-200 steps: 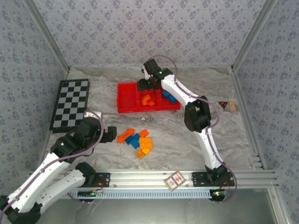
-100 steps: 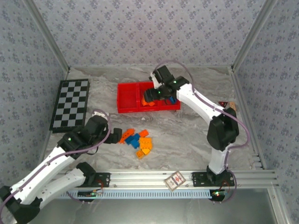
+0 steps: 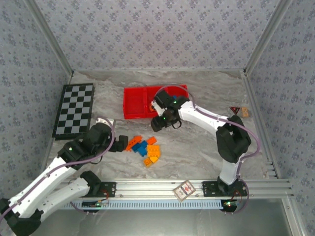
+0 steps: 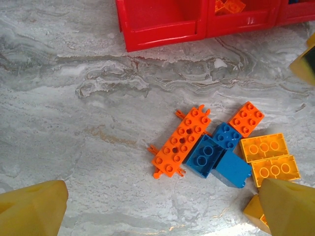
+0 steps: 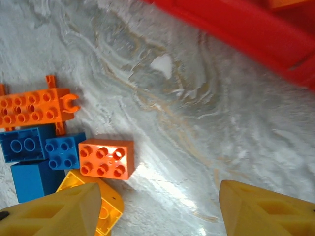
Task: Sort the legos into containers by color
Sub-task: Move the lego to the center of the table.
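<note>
The legos lie in a loose pile on the marble table: a long orange plate, blue bricks, a small orange brick and yellow ones. My left gripper hangs just left of the pile, and in its wrist view it is open and empty. My right gripper hovers between the pile and the containers, a red tray, and in its wrist view it is open with only bare table between its fingers. An orange six-stud brick lies just left of it. An orange piece lies in the tray's middle compartment.
A checkered board lies at the far left. A small red triangle and a tan block sit at the right. A card rests on the front rail. Patterned walls close in three sides.
My right gripper has come off the red tray towards the near side, to hover over the table in front of it. The left gripper has edged right, closer to the pile.
</note>
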